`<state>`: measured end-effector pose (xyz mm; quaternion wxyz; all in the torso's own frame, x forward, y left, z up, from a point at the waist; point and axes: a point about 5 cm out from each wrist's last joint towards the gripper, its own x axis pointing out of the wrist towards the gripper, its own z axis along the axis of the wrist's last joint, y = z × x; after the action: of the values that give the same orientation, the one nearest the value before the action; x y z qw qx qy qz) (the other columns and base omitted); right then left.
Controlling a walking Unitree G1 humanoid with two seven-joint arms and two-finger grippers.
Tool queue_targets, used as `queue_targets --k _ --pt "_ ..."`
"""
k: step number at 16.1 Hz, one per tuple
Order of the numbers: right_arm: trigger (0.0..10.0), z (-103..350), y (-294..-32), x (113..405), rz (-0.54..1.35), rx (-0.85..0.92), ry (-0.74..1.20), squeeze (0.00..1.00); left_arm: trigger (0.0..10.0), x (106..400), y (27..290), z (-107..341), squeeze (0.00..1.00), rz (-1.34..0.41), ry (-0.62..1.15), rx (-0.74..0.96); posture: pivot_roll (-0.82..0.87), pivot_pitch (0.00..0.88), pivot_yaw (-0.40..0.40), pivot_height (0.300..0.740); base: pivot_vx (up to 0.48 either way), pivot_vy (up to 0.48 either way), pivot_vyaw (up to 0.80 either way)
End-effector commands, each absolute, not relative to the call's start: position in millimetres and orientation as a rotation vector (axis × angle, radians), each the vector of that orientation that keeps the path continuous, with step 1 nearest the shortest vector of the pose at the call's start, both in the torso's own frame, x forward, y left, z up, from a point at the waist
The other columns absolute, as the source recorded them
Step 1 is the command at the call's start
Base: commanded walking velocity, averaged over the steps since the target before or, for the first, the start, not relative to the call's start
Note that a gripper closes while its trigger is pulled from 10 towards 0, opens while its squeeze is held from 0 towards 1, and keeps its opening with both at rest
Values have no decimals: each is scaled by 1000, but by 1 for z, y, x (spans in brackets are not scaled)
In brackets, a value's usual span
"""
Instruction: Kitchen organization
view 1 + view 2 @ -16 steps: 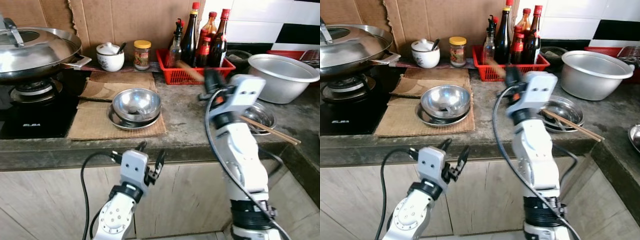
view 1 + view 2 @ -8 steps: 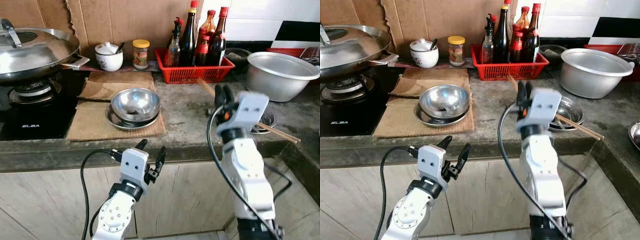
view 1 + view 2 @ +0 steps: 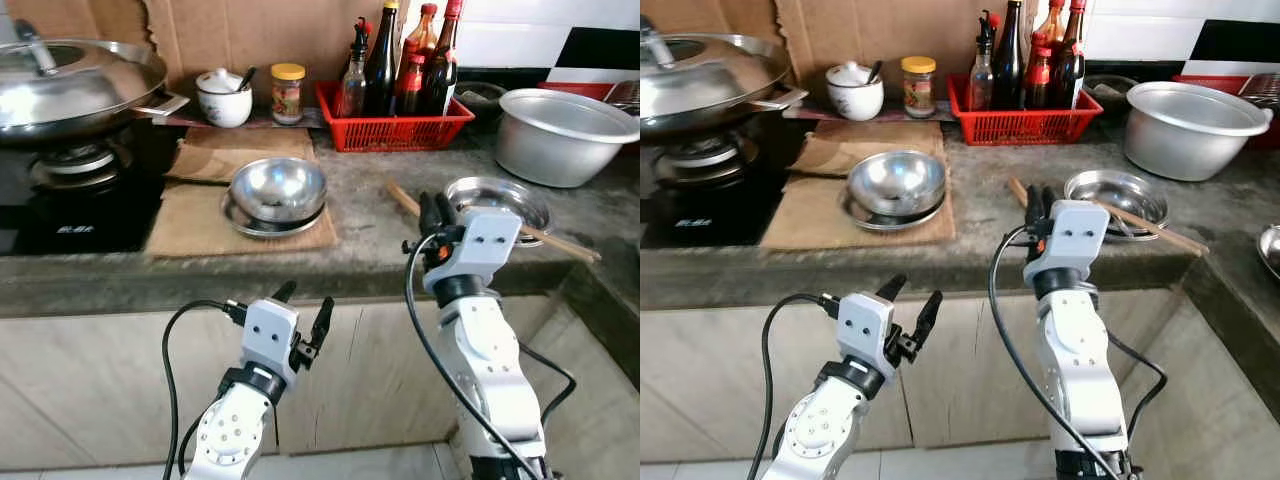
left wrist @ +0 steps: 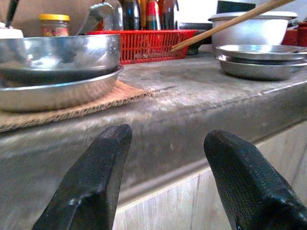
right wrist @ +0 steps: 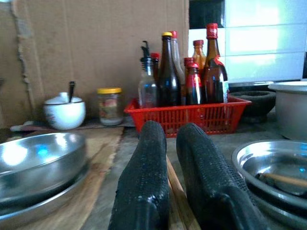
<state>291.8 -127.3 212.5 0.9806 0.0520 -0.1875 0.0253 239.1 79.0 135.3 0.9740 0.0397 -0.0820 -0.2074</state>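
Now my right gripper (image 3: 431, 213) has dropped from the red basket (image 3: 395, 125) to the desk (image 3: 365, 215) edge, jaws nearly closed over the chopsticks (image 3: 405, 199), grip unclear | left gripper (image 3: 300, 308) idles below, jaws open | chopsticks rest across the steel plate (image 3: 497, 195), far tip visible.

The only lettering I can make out is a short white brand mark on the black front of the stove (image 3: 75, 229), at the left of the worktop (image 3: 370, 215); it is too small to read. The bottles (image 5: 189, 74) carry labels, but nothing on them is legible.
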Motion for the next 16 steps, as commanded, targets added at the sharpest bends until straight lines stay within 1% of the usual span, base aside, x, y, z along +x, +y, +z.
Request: queue_targets --k 1,2,7,16 --pt "10000 213 -125 291 60 106 -383 0 10000 238 78 132 0 -425 -155 95 52 0 -50 740 -304 0 0" --pt "10000 213 -125 291 62 106 -382 0 10000 237 78 132 0 -424 -154 97 53 0 -53 740 -304 0 0" --pt "10000 212 -123 291 75 105 -372 0 10000 236 79 130 0 -423 -148 106 53 0 -54 740 0 0 0" --pt "10000 198 -119 281 102 100 -326 0 10000 235 77 129 0 -427 -141 107 47 0 -49 740 -250 0 0"
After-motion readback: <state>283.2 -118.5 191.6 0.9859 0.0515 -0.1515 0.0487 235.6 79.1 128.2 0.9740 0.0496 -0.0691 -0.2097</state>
